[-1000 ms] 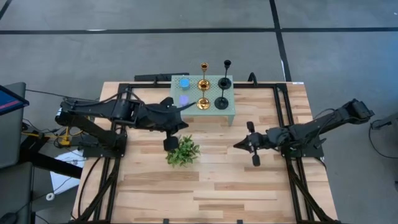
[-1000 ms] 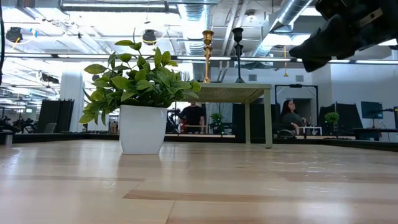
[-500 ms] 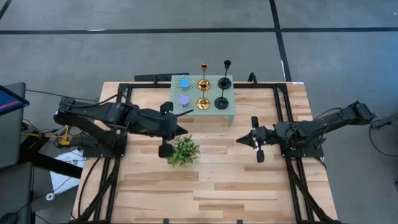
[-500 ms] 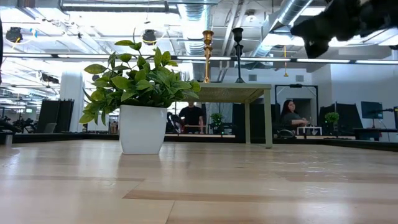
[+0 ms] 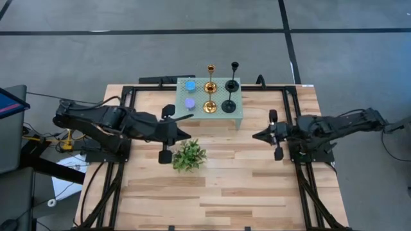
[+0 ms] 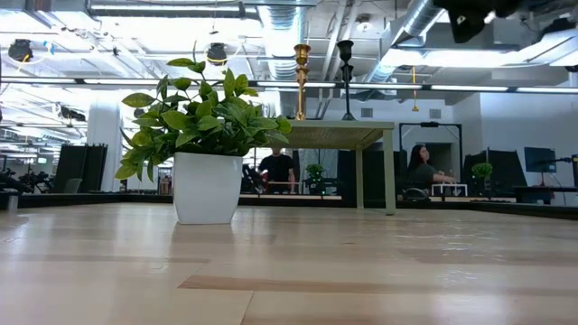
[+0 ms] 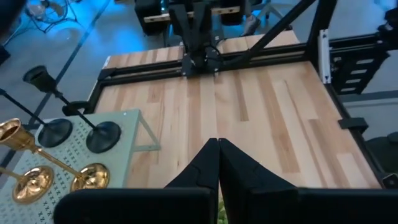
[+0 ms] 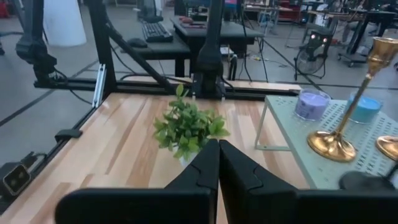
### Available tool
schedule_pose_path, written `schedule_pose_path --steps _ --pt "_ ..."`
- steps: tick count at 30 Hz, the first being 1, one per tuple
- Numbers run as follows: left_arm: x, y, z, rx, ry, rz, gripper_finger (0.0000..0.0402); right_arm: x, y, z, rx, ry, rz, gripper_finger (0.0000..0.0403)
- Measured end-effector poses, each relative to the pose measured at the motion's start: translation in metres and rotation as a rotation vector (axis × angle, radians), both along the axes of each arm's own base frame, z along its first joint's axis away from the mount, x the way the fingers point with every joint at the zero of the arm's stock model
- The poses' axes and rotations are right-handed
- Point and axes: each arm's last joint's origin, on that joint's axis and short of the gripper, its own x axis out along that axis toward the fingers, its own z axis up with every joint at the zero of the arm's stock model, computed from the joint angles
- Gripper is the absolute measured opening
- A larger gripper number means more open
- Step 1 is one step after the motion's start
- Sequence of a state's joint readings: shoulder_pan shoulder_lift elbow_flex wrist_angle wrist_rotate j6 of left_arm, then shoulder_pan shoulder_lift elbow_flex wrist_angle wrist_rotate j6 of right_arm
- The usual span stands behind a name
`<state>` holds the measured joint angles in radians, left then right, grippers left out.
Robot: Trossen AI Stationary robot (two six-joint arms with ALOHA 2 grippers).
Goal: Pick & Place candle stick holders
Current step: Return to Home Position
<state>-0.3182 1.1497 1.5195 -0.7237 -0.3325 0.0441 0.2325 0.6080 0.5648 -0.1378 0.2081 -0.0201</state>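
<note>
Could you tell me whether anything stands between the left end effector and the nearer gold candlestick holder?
Nothing visible does. The left end effector hangs shut off the shelf's near edge; the gold candlestick holder stands beyond it. The violet candle and plant sit off that line. The right end effector waits apart.

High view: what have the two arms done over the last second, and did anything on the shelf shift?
The left gripper pulled back from the shelf toward its own side of the table. The right gripper drew back toward its side. Both are shut and hold nothing. The gold candle stick holders, black candle stick holders, blue candle, purple candle and plant stayed put.
</note>
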Motion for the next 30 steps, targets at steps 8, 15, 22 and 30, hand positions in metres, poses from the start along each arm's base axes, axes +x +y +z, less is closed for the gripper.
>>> schedule_pose_path --steps 8,15,22,30 --pt "-0.022 -0.008 -0.008 -0.027 -0.020 -0.063 0.0003 -0.030 -0.007 0.006 0.021 -0.046 -0.003 0.0000" --pt "-0.030 -0.012 -0.021 -0.036 -0.040 -0.099 0.0003 -0.055 -0.013 0.013 0.040 -0.127 -0.003 0.0000" --pt "-0.035 -0.010 -0.023 -0.042 -0.060 -0.091 0.0003 -0.074 -0.018 -0.001 0.076 -0.167 -0.010 0.0000" --pt "-0.034 -0.010 -0.024 -0.039 -0.060 -0.083 0.0004 -0.096 -0.024 -0.016 0.136 -0.239 -0.045 0.0000"
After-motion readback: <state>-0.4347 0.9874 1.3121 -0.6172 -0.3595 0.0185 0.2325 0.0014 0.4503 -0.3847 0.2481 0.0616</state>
